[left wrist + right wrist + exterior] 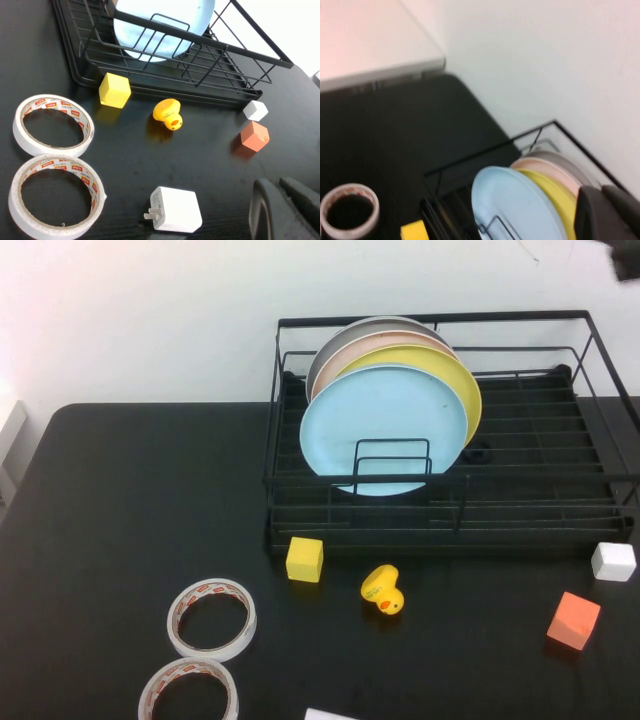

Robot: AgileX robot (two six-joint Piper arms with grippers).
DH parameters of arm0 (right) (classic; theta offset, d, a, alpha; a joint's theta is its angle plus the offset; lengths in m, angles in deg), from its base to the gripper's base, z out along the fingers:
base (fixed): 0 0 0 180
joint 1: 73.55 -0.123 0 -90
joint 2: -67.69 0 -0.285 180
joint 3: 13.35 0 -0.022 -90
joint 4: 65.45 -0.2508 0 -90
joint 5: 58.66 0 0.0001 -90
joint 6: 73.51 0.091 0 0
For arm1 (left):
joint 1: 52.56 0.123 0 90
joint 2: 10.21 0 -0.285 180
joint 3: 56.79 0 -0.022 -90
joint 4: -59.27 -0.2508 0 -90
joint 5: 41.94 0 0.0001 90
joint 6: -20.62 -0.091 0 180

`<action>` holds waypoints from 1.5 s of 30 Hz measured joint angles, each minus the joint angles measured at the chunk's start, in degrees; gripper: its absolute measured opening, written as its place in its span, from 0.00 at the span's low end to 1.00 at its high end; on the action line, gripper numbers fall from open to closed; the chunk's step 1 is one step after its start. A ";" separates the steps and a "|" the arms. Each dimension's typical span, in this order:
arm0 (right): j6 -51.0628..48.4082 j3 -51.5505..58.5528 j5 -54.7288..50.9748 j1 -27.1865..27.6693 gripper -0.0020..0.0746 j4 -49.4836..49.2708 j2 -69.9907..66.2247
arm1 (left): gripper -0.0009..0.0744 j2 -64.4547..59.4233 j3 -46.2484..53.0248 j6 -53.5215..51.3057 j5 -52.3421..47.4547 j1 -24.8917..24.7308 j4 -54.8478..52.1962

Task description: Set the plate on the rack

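Observation:
The light blue plate [385, 430] stands upright in the black wire rack [430, 318], in front of a yellow plate [455, 375], a pink plate [385, 345] and a grey plate [345, 338]. It leans behind a small wire divider. It also shows in the left wrist view [160, 20] and the right wrist view [515, 205]. My left gripper [277, 184] is shut and empty, well above the table's near edge, away from the rack [220, 75]. My right gripper [600, 190] is shut and empty, raised high in front of the rack [470, 157]; only a dark bit of that arm [628, 258] shows in the high view.
In front of the rack lie a yellow cube [304, 559], a yellow rubber duck [382, 590], a white cube [613, 561] and an orange cube [574, 620]. Two tape rolls [211, 618] [188, 690] lie at the front left. A white charger plug [176, 210] lies at the front edge.

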 joint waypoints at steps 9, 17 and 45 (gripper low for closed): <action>-19.56 34.94 14.26 0.00 0.03 -19.17 30.14 | 0.01 0.00 0.00 -0.12 -0.15 0.00 0.00; -21.70 49.68 20.26 0.00 0.03 -26.32 47.84 | 0.01 0.00 0.00 -0.26 -0.63 0.00 0.00; -21.48 68.43 31.74 0.00 0.03 -19.27 65.36 | 0.01 0.00 0.00 -0.26 -0.81 0.00 0.00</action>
